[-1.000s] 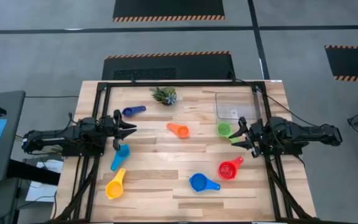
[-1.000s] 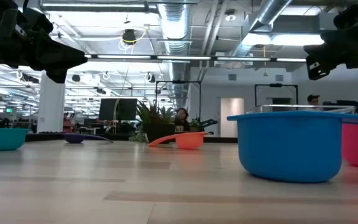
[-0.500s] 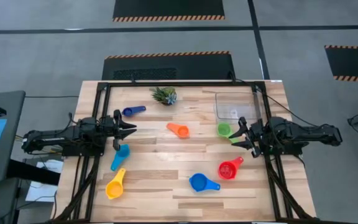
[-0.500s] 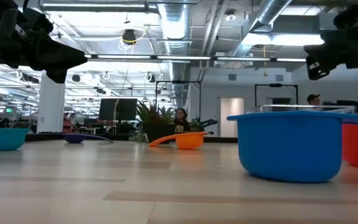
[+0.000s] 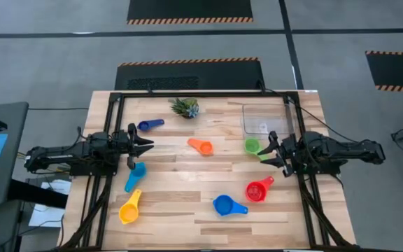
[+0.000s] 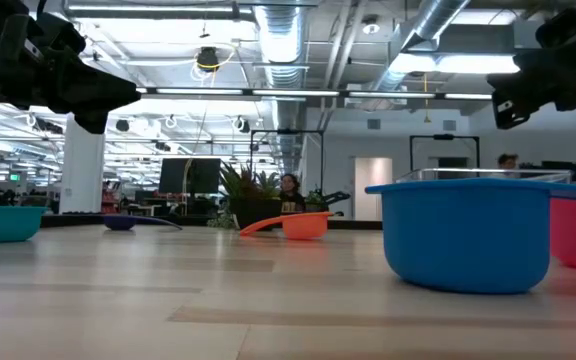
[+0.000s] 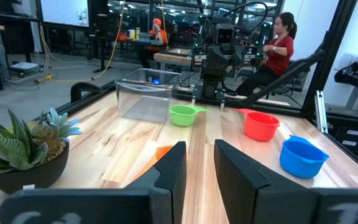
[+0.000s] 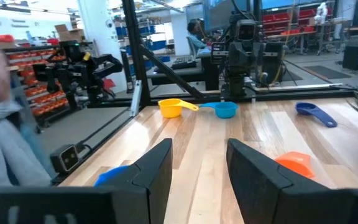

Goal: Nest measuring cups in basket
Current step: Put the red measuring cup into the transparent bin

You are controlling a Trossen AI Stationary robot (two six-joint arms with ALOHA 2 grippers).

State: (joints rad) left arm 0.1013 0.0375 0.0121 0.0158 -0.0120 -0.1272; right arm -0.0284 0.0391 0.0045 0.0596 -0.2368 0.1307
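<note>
Several measuring cups stand apart on the wooden table: dark blue [image 5: 145,126], light blue [image 5: 135,175], yellow [image 5: 128,208], orange [image 5: 201,146], green [image 5: 252,145], red [image 5: 257,190] and blue [image 5: 226,205]. The clear basket [image 5: 264,119] stands at the far right with no cup in it. My left gripper [image 5: 147,143] hovers open at the left edge, between the dark blue and light blue cups. My right gripper [image 5: 266,150] hovers open at the right edge, just beside the green cup's handle. In the wrist views both grippers' fingers stand apart, left [image 7: 199,163] and right [image 8: 199,167].
A small spiky potted plant [image 5: 185,107] stands near the far edge, left of the basket. A black frame [image 5: 187,94] rims the table. Bare wood lies between the orange cup and the near cups. People sit and stand in the room beyond; a blurred person [image 8: 5,143] shows close by.
</note>
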